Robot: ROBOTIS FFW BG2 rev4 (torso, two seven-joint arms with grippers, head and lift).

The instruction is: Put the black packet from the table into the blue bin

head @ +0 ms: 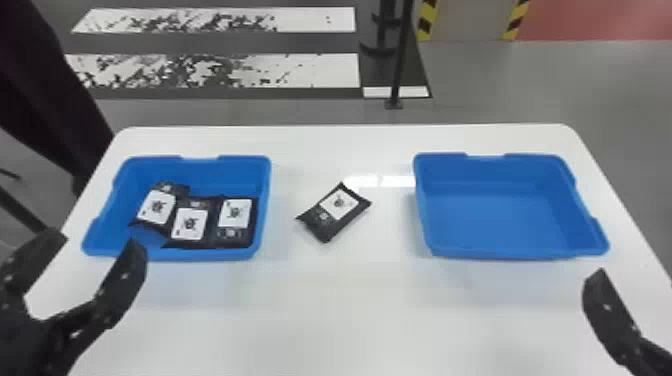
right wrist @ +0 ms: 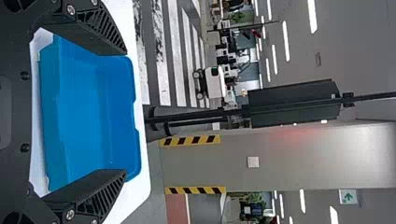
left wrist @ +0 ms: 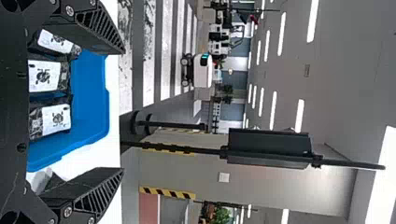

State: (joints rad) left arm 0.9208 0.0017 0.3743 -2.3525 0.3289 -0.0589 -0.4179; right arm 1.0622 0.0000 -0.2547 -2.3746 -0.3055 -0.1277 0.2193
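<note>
Your left tool (head: 95,243) and your right tool (head: 607,310) both stand spread. The black packet (head: 327,220) lies on the table (head: 340,310), ahead of your tools and sideways between them.

The head camera looked forward and down across the table (head: 350,310), while the sideways-turned wrist cameras faced outward from nearer in, the left sharing the left blue bin (head: 205,173) with the head view, the right sharing the right blue bin (head: 500,220).
</note>
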